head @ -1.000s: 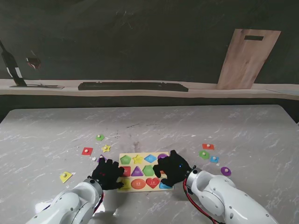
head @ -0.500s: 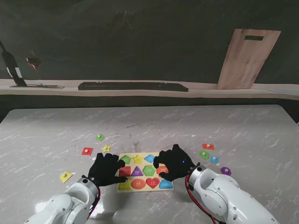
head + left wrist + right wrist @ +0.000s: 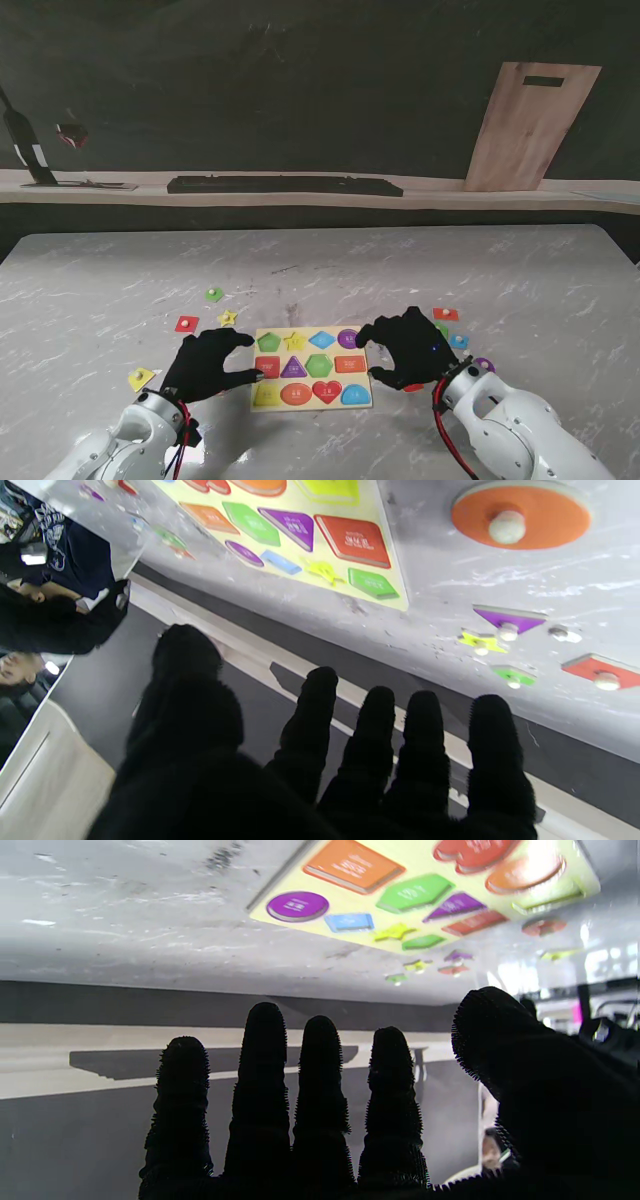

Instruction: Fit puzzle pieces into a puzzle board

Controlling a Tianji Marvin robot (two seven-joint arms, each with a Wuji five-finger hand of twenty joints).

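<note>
Flanking the yellow wooden puzzle board at the lower middle of the stand view, both black-gloved hands hover with fingers spread and nothing in them. The left hand sits at the board's left edge, the right hand at its right edge.

Loose knobbed pieces lie scattered: a yellow star piece, a green piece and a red square piece left of centre, a yellow piece towards the lower left. The left wrist view shows an orange round piece and a purple triangle piece close by that hand. More pieces, among them a purple round piece, sit right of the board.

To my eye the step in hand is picking a piece. It would go best to pinch one small knob between thumb and forefinger, lift straight up, then match the colour and outline over the board before lowering. The knobs look tiny, so a slow, centred approach seems wise.
</note>
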